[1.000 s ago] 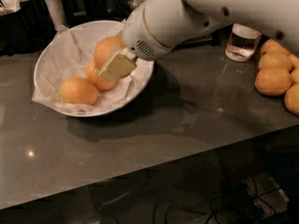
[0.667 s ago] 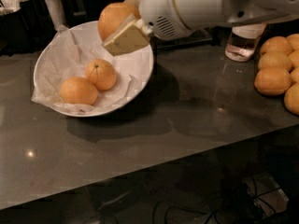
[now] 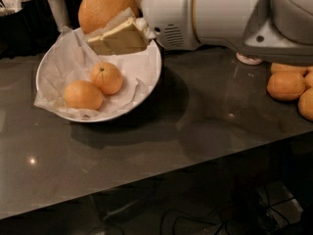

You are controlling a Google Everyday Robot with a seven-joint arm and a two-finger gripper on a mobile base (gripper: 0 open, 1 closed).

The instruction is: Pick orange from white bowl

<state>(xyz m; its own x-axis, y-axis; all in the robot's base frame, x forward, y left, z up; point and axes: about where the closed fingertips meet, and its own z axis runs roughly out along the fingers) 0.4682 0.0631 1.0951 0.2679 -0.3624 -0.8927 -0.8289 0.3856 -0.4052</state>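
Orange (image 3: pixel 100 6): hangs high in the camera view, off the white bowl (image 3: pixel 150 75) altogether, pinched in the gripper (image 3: pixel 108 22) at the end of the white arm (image 3: pixel 220 13). Sits above and behind the one finger pad (image 3: pixel 117 37) in plain sight, a broad tan slab laid against its lower flank. Hides the opposite finger behind its own bulk. Reads as fingers closed on the fruit, spread about one orange wide. Cannot judge firmness of the bite from this angle.

Directly below the fingers: far rim of the bowl and the crinkled paper lining (image 3: pixel 58 67). Below and nearer than the fingertips: a stem-dot orange (image 3: pixel 106 77) and a plain small orange (image 3: pixel 83 94), side by side on the paper. Back along the arm from the fingers, well apart: loose oranges (image 3: pixel 286 84) heaped at the edge of the dark table (image 3: pixel 195 126).

Main risk, as a judgement: slipping. Looks gripped low rather than across the middle, round skin against a flat pad, so could roll out on a jolt or a fast swing. Would likely drop into the bowl, strike the two fruits there, or bounce onto the table and roll away.

Second risk: snagging. Cannot tell whether the pad's tip touches the raised paper edge just beneath; if so, could drag lining and bowl along.

Third: sweeping the arm low over the heap and scattering it.
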